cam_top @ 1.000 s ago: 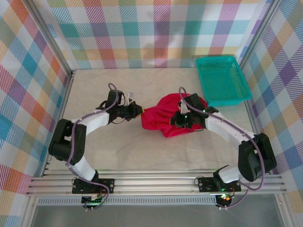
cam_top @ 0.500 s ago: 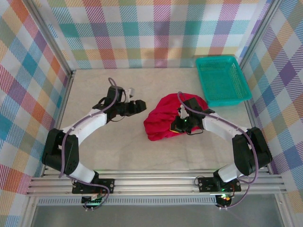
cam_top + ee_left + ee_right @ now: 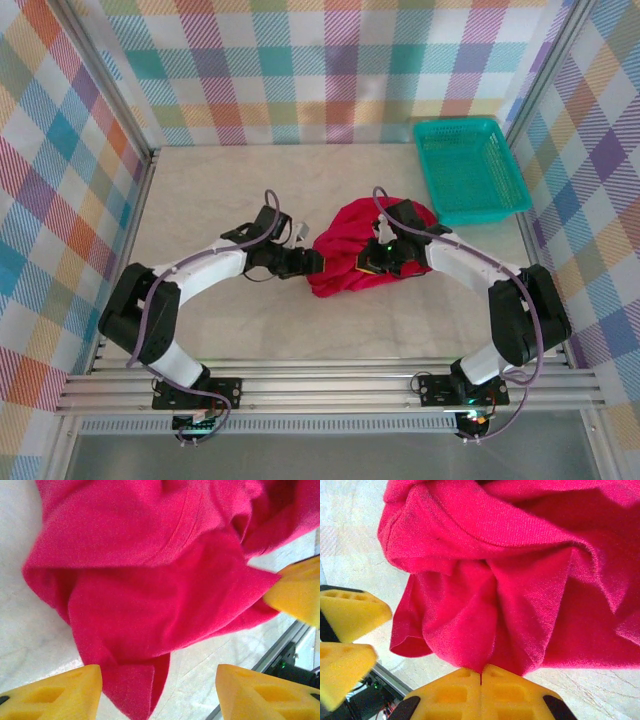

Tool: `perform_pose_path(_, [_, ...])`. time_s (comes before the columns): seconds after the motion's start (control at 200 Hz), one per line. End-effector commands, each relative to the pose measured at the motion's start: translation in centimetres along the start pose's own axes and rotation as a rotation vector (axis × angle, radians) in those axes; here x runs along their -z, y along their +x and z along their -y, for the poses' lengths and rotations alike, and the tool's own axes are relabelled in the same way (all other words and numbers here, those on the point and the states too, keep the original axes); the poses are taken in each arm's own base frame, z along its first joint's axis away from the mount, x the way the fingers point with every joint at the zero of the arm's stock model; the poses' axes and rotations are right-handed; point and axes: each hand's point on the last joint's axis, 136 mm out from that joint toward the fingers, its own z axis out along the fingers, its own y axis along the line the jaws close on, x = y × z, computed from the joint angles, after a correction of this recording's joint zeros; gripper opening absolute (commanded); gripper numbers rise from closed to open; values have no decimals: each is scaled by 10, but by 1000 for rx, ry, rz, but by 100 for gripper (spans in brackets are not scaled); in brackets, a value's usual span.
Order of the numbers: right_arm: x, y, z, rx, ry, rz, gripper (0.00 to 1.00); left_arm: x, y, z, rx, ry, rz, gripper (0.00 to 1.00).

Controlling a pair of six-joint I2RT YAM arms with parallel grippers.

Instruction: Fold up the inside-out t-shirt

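Lying bunched on the pale table (image 3: 200,200), right of its middle and near the teal basket (image 3: 468,170) but apart from it, the inside-out t-shirt (image 3: 342,272) is a rumpled bright red heap, not spread flat. From the top external view it is a rounded mound, higher at the far side, with a flatter lobe trailing toward the near left.

The left gripper (image 3: 305,262) sits at that left lobe. In the left wrist view its yellow fingers (image 3: 55,692) stand wide apart, so the left gripper (image 3: 159,676) is open. A pointed flap of the t-shirt (image 3: 150,595) hangs down between them, showing a narrow stitched edge. Above it the cloth lies in broad soft folds, plain red throughout, with a fine knit grain.

The right gripper (image 3: 373,262) rests on the mound's middle. In the right wrist view its jaws meet with no gap and the right gripper (image 3: 480,674) is clamped on the t-shirt (image 3: 520,580), whose pleats converge at the fingertips. A thick rolled fold crosses the top, and one hem corner droops toward the left gripper's fingers (image 3: 350,612).
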Motion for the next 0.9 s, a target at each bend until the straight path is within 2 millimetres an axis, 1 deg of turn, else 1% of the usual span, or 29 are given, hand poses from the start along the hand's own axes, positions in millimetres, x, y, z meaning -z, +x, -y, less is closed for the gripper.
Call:
perform_pose_path(0.0, [1,-5,-8,-7,-26,-4,0,-11,15,-10,-8,-43,-63,62])
perform_pose_path(0.08, [1,-4,-8,-7,-25,-8,0,-18,17,-11,-8,-47,-66,61])
perform_pose_path(0.115, [1,-4,-8,-4,-24,-8,0,-21,17,-12,-4,-50,-65,57])
perform_pose_path(0.14, [1,-5,-8,-5,-22,-8,0,-23,16,-12,0,-47,-63,49])
perform_pose_path(0.21, [1,-5,-8,-6,-19,-7,0,-30,16,-12,27,-30,-73,18])
perform_pose_path(0.225, [1,-6,-8,-6,-19,-6,0,-31,17,-13,34,-29,-77,13])
perform_pose_path(0.235, [2,-6,-8,-6,-19,-6,0,-32,12,-10,25,-16,-59,10])
perform_pose_path(0.25, [2,-6,-8,-6,-16,-7,1,-32,10,-9,24,-12,-52,5])
perform_pose_path(0.27, [2,-6,-8,-4,-12,-7,5,-32,10,-9,26,-14,-50,0])
perform_pose_path(0.29, [3,-7,-8,-2,-5,-7,12,-31,9,-9,27,-18,-45,0])
perform_pose_path(0.325, [6,-10,-9,9,9,-1,32,-28,9,-10,23,-28,-43,0])
perform_pose_path(0.345, [8,-12,-9,15,21,3,41,-26,6,-9,11,-31,-32,0])
perform_pose_path(0.35, [9,-12,-9,19,23,5,42,-25,8,-10,16,-39,-41,0])
perform_pose_path(0.37, [11,-14,-10,25,34,10,47,-22,10,-12,17,-54,-48,0])
perform_pose_path(0.43, [17,-23,-13,47,62,32,58,-10,7,-13,10,-84,-36,0])
perform_pose_path(0.5, [21,-35,-19,72,77,50,60,5,3,-17,12,-112,-17,0])
perform_pose_path(0.55, [19,-44,-21,81,82,55,65,17,0,-22,22,-129,2,0])
perform_pose_path(0.6, [10,-54,-19,77,95,49,65,28,-2,-26,39,-136,20,0])
perform_pose_path(0.655, [-5,-62,-15,68,107,26,64,40,-5,-30,54,-144,46,0])
perform_pose_path(0.715, [-23,-74,-4,51,137,9,60,56,-8,-37,67,-163,77,0])
perform_pose_path(0.79, [-40,-89,20,-7,187,-6,57,76,-12,-51,95,-198,118,0])
perform_pose_path(0.895, [-45,-104,44,-77,219,6,54,105,-16,-80,173,-246,193,0])
